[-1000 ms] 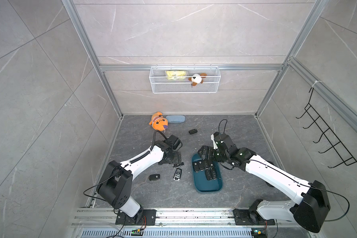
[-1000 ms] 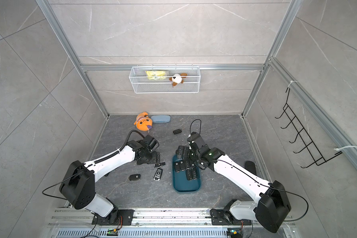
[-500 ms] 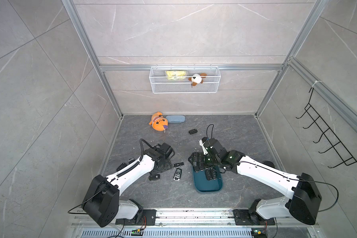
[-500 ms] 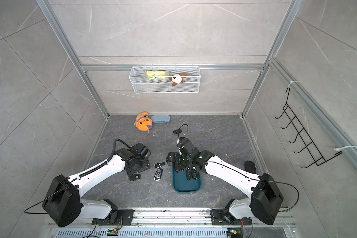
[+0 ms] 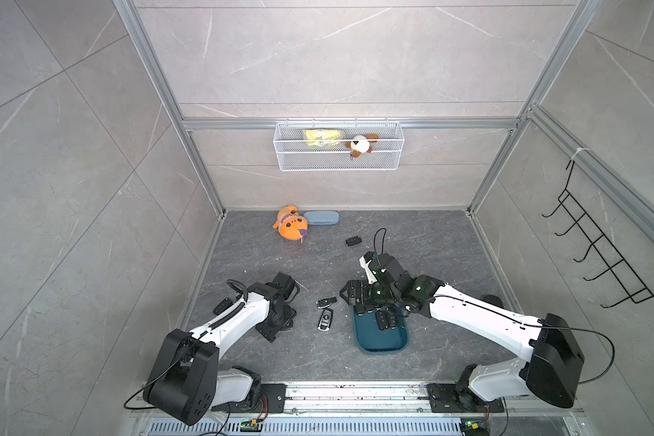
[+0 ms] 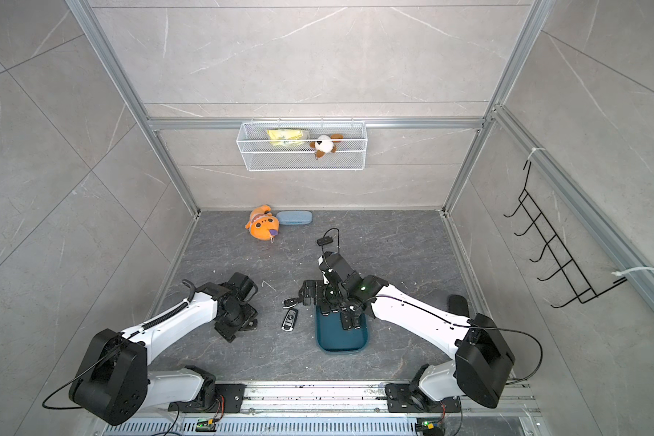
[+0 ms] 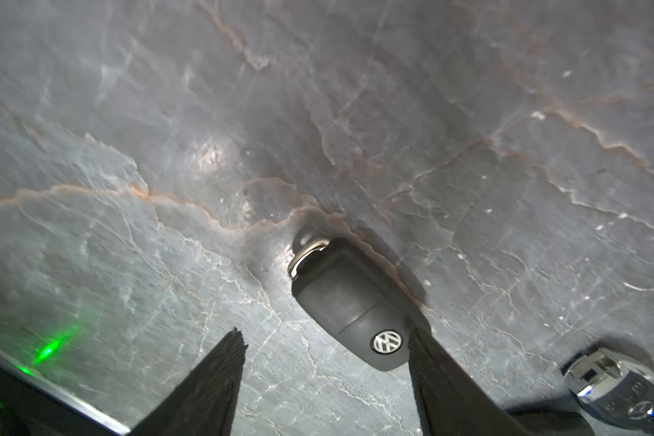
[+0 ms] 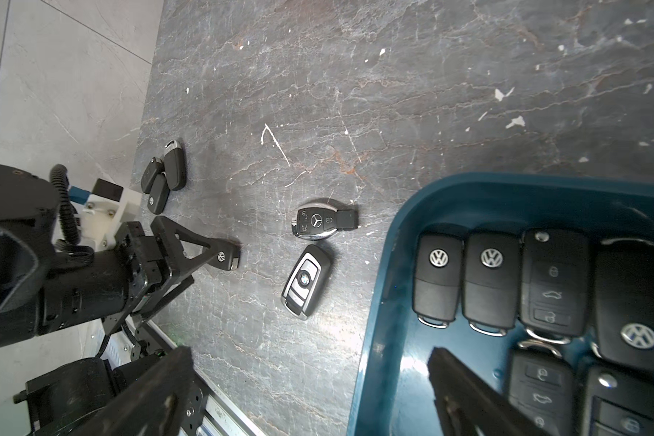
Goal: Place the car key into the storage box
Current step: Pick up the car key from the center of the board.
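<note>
Reading a VW badge on the black car key (image 7: 350, 302): it lies on the surface left of the storage box (image 5: 382, 339), between the left gripper (image 7: 323, 336) jaws, which are spread. Right gripper (image 8: 310, 358) jaws are spread across the box's left wall. We read a Mercedes key (image 8: 314, 222), a BMW key (image 8: 306, 281) and VW fobs (image 8: 438, 279) in the box. In the top views the car key is mostly hidden.

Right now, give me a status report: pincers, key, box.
Left pincer open, straddling VW key on table, not gripped. Right pincer open, empty, over box rim. Several keys in box. Mercedes key, BMW key lie between.
</note>
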